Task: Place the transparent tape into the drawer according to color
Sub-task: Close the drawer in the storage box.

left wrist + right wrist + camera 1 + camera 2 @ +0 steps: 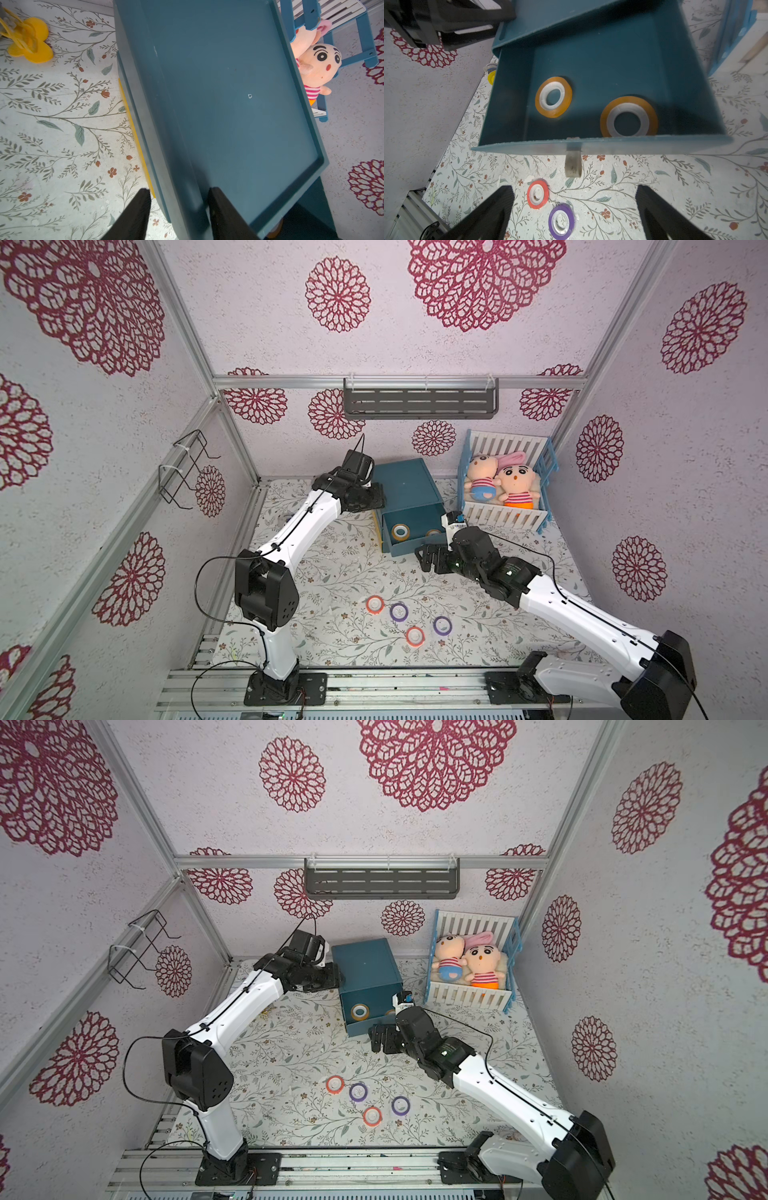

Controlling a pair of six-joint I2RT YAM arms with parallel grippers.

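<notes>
The open drawer (405,548) of the blue cabinet (405,483) holds two yellow-orange tape rings (400,532). Two red-orange rings (375,605) and two purple rings (398,611) lie on the mat (332,564), near its front edge.

Yellow-orange tapes (543,98) in drawer (508,93) — other four tapes (369,605) outside.

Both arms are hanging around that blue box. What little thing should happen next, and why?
Probably the right gripper, open and empty facing the drawer front, should nudge it shut: both yellow-orange tape rings already lie inside, and the left gripper straddles the edge of the cabinet, seemingly to brace it.
</notes>
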